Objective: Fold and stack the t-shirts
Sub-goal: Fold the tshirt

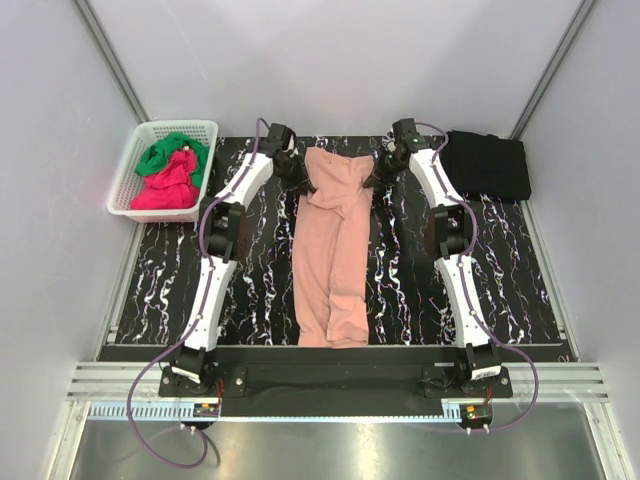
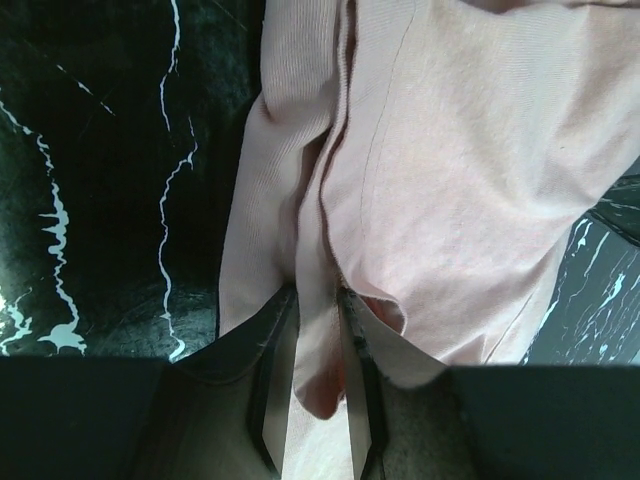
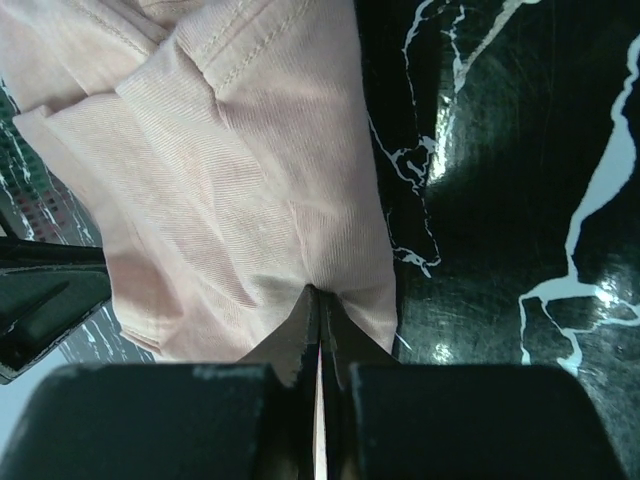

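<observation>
A salmon-pink t-shirt [image 1: 335,260] lies folded lengthwise into a long strip down the middle of the table. Its far end is bunched between the two grippers. My left gripper [image 1: 299,180] sits at the strip's far left edge. In the left wrist view this gripper [image 2: 318,295] is shut on a raised fold of the pink cloth [image 2: 450,180]. My right gripper [image 1: 376,178] is at the far right edge. The right wrist view shows that gripper [image 3: 320,292] pinched shut on the shirt's edge [image 3: 230,180], with a thin pink sliver between its jaws.
A white basket [image 1: 140,165] at the back left holds a green t-shirt [image 1: 170,152] and a magenta-red one [image 1: 165,190]. A folded black t-shirt [image 1: 487,165] lies at the back right. The black marbled tabletop [image 1: 180,280] is walled on three sides.
</observation>
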Tool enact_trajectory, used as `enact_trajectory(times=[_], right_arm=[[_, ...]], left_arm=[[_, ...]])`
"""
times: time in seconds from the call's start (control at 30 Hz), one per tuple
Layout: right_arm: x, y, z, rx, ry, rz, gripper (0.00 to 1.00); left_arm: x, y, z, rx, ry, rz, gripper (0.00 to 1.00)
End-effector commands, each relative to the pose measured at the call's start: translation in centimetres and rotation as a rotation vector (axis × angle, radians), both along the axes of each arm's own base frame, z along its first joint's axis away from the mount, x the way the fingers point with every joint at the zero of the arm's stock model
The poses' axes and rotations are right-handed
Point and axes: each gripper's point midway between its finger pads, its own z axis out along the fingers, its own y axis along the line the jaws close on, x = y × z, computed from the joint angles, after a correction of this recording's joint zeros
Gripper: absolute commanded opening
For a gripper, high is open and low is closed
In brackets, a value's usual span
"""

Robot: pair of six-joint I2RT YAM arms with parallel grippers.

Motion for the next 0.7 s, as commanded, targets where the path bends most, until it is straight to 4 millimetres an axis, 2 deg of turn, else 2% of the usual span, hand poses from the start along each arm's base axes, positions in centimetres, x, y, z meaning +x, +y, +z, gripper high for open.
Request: enact_trajectory(times=[0.0,0.1,0.17,0.2,0.27,0.3,0.37,0.47,0.53,0.57,0.67], right_arm=[[1.5,0.6,0.8,0.009,-0.067,-0.010,0.00],[2.1,0.3,1.2,0.015,-0.089,-0.019,0.01],[2.4,0.1,1.6,0.020,-0.105,-0.022,0.06],[2.5,0.1,2.0,0.027,-0.119,-0.011,0.12],[2.9,0.1,3.5,0.022,-0.166,0.009,0.14],[3.2,-0.2,4.1,0.016,-0.185,0.002,0.16],[3.2,-0.3,6.3,0.039,-0.212,0.008,0.23],[2.8,-0.1,9.0,0.066,-0.244,0.025,0.24],[2.8,0.0,10.3,0.085,-0.258,0.024,0.24],[2.6,0.2,10.9,0.091,-0.258,0.022,0.24],[1.5,0.5,10.2,0.093,-0.201,0.019,0.22]], left_arm=[[1.3,-0.6,0.3,-0.025,-0.045,0.000,0.28],[1.0,-0.6,0.0,-0.026,-0.036,-0.007,0.28],[1.0,-0.6,-0.1,-0.026,-0.037,-0.012,0.29],[0.9,-0.4,0.1,-0.023,-0.039,-0.013,0.31],[0.9,-0.3,0.7,-0.017,-0.051,-0.023,0.38],[1.1,0.0,1.9,-0.014,-0.075,-0.021,0.39],[0.9,0.7,2.5,-0.006,-0.081,-0.018,0.43],[0.3,2.0,4.6,-0.029,-0.091,0.000,0.43],[-0.2,2.2,6.2,-0.046,-0.114,-0.016,0.43],[-0.4,2.2,6.6,-0.044,-0.121,-0.021,0.43],[-1.1,2.4,6.9,-0.038,-0.116,-0.027,0.43]])
